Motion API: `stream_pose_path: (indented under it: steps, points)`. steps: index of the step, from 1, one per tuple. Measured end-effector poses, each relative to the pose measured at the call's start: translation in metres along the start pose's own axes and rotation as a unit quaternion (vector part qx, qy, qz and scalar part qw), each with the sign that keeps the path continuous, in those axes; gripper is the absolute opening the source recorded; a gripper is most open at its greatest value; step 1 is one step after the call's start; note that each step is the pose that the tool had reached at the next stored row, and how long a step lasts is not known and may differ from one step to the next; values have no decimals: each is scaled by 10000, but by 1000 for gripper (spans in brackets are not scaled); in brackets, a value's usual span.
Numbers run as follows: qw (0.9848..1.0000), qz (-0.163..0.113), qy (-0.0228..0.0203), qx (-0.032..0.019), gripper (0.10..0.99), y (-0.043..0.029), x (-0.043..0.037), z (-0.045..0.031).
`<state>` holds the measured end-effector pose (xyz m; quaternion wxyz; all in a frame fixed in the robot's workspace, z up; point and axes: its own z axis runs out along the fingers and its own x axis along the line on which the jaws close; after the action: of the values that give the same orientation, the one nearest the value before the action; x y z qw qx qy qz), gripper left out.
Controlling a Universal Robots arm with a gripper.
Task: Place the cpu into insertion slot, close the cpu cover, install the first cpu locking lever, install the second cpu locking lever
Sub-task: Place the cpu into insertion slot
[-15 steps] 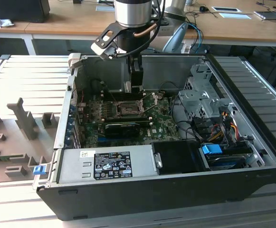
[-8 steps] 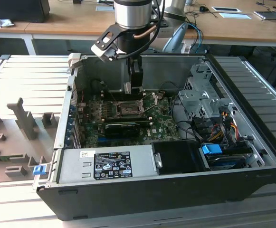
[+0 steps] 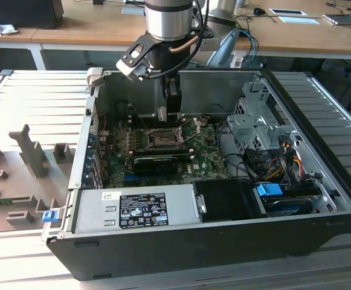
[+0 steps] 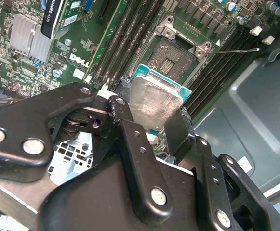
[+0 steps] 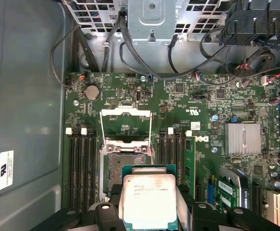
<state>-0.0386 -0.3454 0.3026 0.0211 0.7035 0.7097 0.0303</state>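
Pinching the cpu [image 4: 154, 102] by two opposite edges, the jaws are pressed onto it from both sides. In the second wrist view the black fingers [image 4: 177, 129] touch its green border, and its silvery-grey face is turned to the camera. The cpu hangs above the green motherboard [image 5: 202, 96] and is not seated in the insertion slot [image 5: 124, 166]. In the first wrist view it hides the near edge of the slot, whose dark centre lies uncovered. The cpu cover [image 5: 126, 111], a thin metal frame with a square window, is swung back away from the slot; whether it stands upright or lies flat I cannot tell. A thin metal locking lever [image 4: 236, 49] sticks out from the socket over the memory slots [image 5: 79, 163], which lie in black rows on both sides of the socket. A ribbed silver heatsink [image 5: 243, 138] sits well apart from it. In the exterior view the arm [image 3: 169, 18] stands over the open computer case [image 3: 181, 248] with its end inside it. The case lies on a ribbed grey counter [image 3: 36, 90]. A grey power supply [image 3: 136, 208] sits along the front wall of the case, toward the exterior view's left.
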Motion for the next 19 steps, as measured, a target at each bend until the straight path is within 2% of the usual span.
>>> stream_pose_path:
  steps: [13,19]
  points:
    - [10000,0,3,0,529,-5,-1,64]
    - [10000,0,5,0,529,-13,-1,182]
